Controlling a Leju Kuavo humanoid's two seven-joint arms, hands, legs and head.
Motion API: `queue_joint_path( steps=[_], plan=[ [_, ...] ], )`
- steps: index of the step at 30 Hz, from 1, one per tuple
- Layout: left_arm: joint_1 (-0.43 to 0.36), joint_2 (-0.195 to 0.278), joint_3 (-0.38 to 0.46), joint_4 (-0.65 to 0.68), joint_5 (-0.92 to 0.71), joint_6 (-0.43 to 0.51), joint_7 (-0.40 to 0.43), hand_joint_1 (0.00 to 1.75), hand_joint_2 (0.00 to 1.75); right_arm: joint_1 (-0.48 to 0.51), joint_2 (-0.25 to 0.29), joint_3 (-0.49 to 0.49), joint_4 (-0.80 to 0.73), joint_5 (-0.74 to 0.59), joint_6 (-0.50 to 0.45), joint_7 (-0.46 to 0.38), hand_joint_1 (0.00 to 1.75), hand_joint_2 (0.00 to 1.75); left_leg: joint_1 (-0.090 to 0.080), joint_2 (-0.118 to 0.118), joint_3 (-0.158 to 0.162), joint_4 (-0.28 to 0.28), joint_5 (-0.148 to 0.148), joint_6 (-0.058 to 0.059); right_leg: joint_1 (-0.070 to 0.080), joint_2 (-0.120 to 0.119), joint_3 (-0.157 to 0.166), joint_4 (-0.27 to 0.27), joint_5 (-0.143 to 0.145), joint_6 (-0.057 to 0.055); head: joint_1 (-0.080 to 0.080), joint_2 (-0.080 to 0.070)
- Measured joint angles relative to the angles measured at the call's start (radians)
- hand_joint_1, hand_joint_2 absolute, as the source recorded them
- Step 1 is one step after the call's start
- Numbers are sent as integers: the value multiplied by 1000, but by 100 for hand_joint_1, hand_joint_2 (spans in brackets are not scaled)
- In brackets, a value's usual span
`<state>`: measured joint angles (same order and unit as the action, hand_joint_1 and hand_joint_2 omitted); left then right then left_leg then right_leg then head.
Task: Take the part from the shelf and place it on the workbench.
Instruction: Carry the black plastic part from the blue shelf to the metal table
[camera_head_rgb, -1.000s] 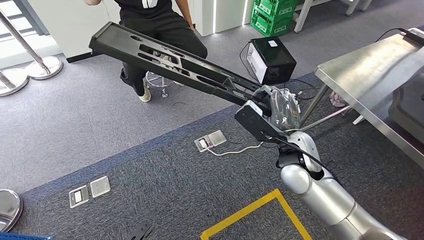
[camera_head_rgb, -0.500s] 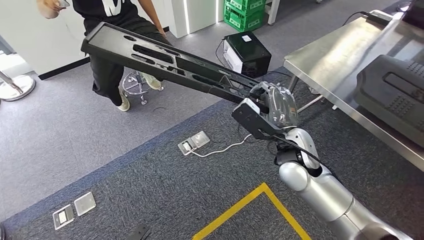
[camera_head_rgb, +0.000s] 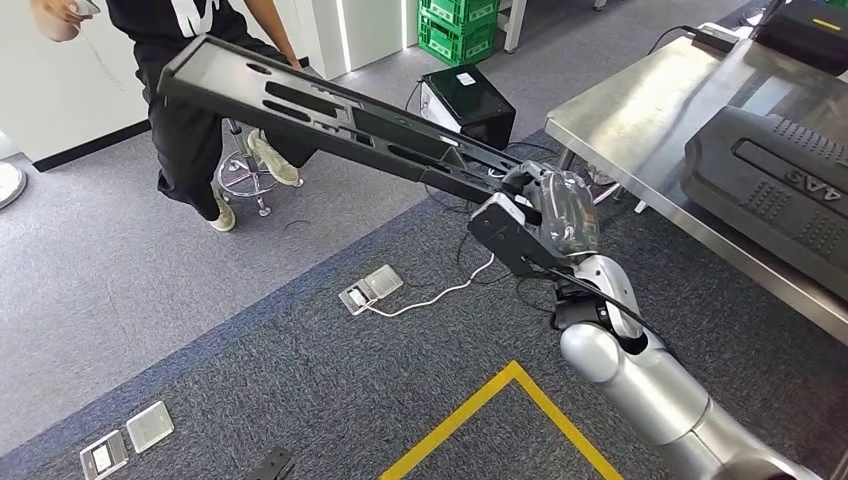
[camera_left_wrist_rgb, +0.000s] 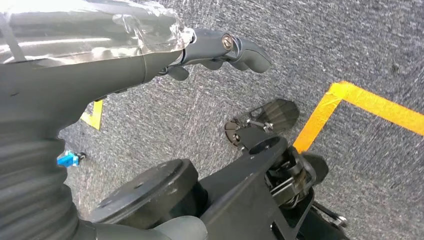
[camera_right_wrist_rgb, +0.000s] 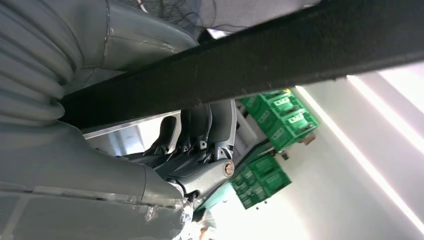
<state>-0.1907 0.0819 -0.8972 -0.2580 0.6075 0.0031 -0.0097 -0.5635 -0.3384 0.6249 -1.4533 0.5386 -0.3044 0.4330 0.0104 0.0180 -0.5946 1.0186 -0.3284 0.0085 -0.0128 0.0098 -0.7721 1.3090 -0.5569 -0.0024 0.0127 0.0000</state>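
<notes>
Head view, left to right: person (camera_head_rgb: 190, 100) seated on stool (camera_head_rgb: 243, 178) at far left; long black slotted part (camera_head_rgb: 330, 115) slanting up over carpet, well off shelf; right hand (camera_head_rgb: 555, 215) clamped round part's near end; steel tabletop (camera_head_rgb: 640, 120) at right, carrying black moulded panel (camera_head_rgb: 775, 190). Part in air, near tabletop edge, not over it. Pick-up done; carry and set-down left. Left wrist view: left hand (camera_left_wrist_rgb: 227, 47) holding nothing, fingers open, hanging above floor and yellow tape (camera_left_wrist_rgb: 350, 107).
</notes>
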Motion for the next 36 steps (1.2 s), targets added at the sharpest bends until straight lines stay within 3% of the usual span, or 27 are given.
queue_joint_path(
  steps=[1,4,6,9,11,13,15,16,17,19,20,22,25,27,29,30,31,32,34,36],
  plan=[
    [1,0,0,0,1,0,-2,0,175,-1,0,0,1,0,0,0,175,175,1,6,1,2,-2,-2,-4,-3,8,-19,20,3,4,0],
    [1,1,0,0,7,0,-5,0,175,-13,1,0,1,0,-1,-6,175,175,1,20,3,10,-13,-17,-7,-39,99,-208,103,5,18,0],
    [1,2,0,0,10,0,-7,0,175,-19,3,1,1,0,-1,-9,175,175,-3,29,3,13,-18,-28,0,-51,124,-265,111,-5,19,0],
    [3,2,0,0,16,0,-12,0,175,-26,4,1,1,0,-3,-13,175,175,-1,36,8,19,-28,-45,4,-30,126,-270,110,-24,7,0],
    [4,2,0,0,20,0,-20,0,175,-35,6,1,1,-1,-7,-14,175,175,4,18,-13,81,-68,-53,3,-19,131,-275,112,-38,-1,0],
    [7,2,0,0,25,-1,-25,0,175,-39,10,2,3,-4,-10,-18,175,175,5,-3,-72,210,-132,-55,5,-7,132,-276,111,-46,-14,0],
    [14,2,0,0,33,-1,-29,0,175,-40,14,4,7,-11,-10,-26,175,175,4,-9,-123,303,-157,-54,9,9,133,-276,111,-49,-22,0],
    [17,2,0,0,37,-1,-32,0,175,-42,17,5,11,-14,-10,-31,175,175,3,-11,-125,298,-140,-52,10,18,134,-275,110,-50,-24,0],
    [19,2,0,0,41,-1,-35,0,175,-45,20,6,14,-17,-9,-35,175,175,2,-14,-110,254,-107,-49,11,27,136,-275,110,-50,-26,0],
    [20,3,0,0,45,-1,-41,0,175,-53,29,9,19,-18,-8,-41,175,175,2,-38,-55,118,-33,-41,13,42,137,-272,109,-48,-32,0],
    [20,3,0,0,47,-1,-42,0,175,-58,33,10,21,-19,-8,-43,175,175,3,-50,-35,66,-13,-38,13,49,136,-271,108,-45,-33,0],
    [21,4,0,0,49,-1,-42,0,175,-67,39,12,26,-20,-7,-44,175,175,0,-61,-22,25,-7,-33,11,61,131,-270,109,-36,-33,0],
    [21,4,0,0,49,-1,-43,0,175,-74,43,13,32,-21,-7,-44,175,175,2,-44,-15,10,0,-17,8,58,125,-257,99,-20,-29,0],
    [20,4,1,0,50,0,-43,0,175,-80,44,13,35,-21,-7,-45,175,175,3,-30,-9,0,5,-8,7,27,87,-174,51,-12,-17,0],
    [21,4,1,0,51,0,-41,0,175,-82,45,17,41,-26,-8,-47,175,175,1,-17,-8,0,4,-3,3,5,24,-45,-3,-5,-7,0],
    [22,4,1,0,52,0,-40,0,175,-82,45,19,45,-30,-8,-48,175,175,0,-11,-8,1,3,-3,0,1,4,-6,-12,-3,-4,0],
    [23,4,1,0,53,0,-38,0,175,-82,45,22,49,-35,-9,-48,175,175,0,-5,-8,2,1,-4,-2,-1,1,-2,-2,-1,-1,0],
    [23,3,1,0,55,-1,-38,0,175,-83,45,23,53,-38,-9,-49,175,175,0,0,-7,4,-1,-6,-4,-4,18,-40,25,0,3,0],
    [22,3,1,0,59,-6,-36,0,175,-84,45,24,59,-43,-10,-52,175,175,-1,11,-5,8,-8,-13,-2,-26,86,-176,86,-2,10,0],
    [21,3,1,0,60,-12,-33,0,175,-86,45,25,64,-45,-11,-54,175,175,-5,18,-4,13,-14,-22,4,-42,126,-260,108,-10,12,0]
  ],
)
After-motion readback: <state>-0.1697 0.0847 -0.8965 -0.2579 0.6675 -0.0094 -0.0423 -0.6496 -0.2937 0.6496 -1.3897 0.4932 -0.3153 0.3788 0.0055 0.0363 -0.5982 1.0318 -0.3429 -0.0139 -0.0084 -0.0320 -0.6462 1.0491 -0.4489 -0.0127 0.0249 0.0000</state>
